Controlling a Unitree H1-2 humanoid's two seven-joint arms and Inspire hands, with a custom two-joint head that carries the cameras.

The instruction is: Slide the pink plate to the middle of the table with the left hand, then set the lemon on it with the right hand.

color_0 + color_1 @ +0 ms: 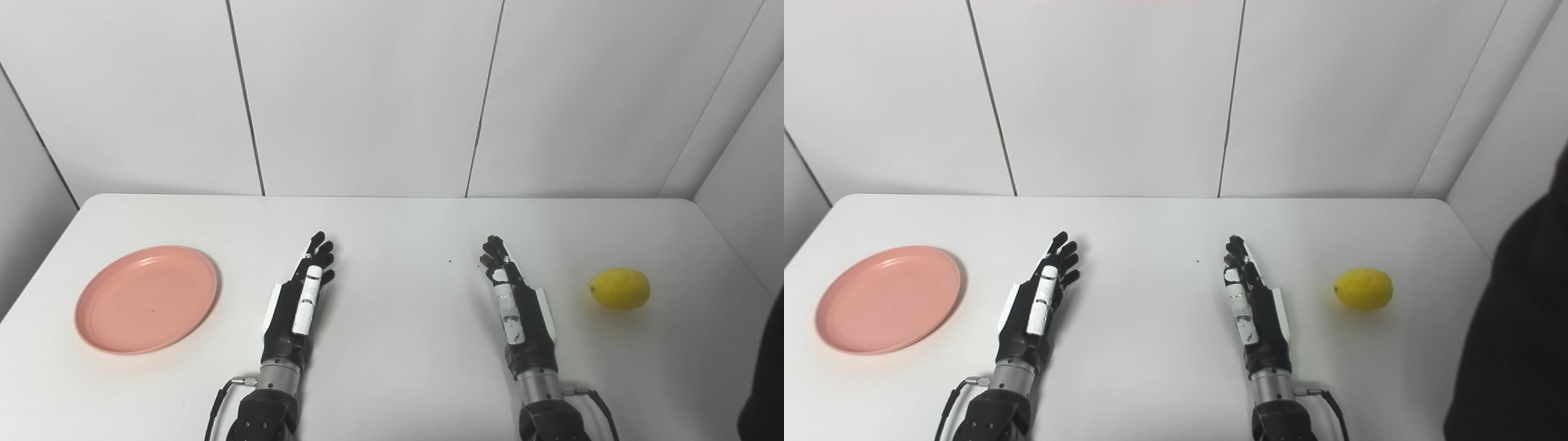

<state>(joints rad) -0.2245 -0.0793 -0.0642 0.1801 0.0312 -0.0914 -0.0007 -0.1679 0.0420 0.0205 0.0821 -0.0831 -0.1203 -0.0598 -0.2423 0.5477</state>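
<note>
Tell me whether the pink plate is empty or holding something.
Empty. The pink plate shows only bare surface, and the lemon lies apart on the table's right side.

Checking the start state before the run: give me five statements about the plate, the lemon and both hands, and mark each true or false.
1. The pink plate lies on the left part of the table, outside the left hand. True.
2. The lemon already sits on the plate. False: it lies on the bare table at the right, beyond the right hand.
3. Both hands hold nothing, fingers stretched out. True.
4. The left hand touches the plate's rim. False: bare table shows between them.
5. The plate holds food. False: it is empty.
</note>
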